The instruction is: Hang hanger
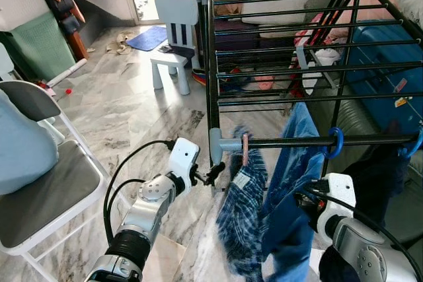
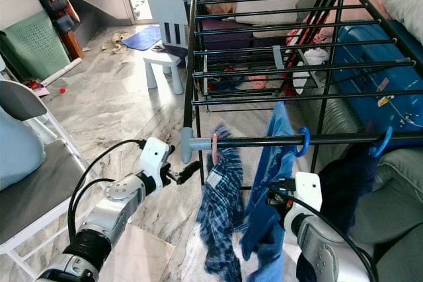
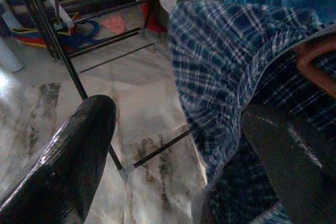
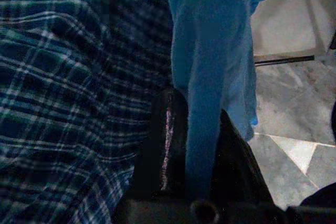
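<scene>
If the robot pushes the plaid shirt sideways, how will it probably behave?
The plaid shirt is probably floppy: it hangs in loose folds from the rack's front bar. It would likely swing rather than slide, since a hanger hook holds it. It seems light, like thin cloth.

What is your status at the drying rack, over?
Left tool open beside the plaid shirt. Right tool shut on the blue garment. Both garments hang from the front rail. Nothing blocking.
</scene>
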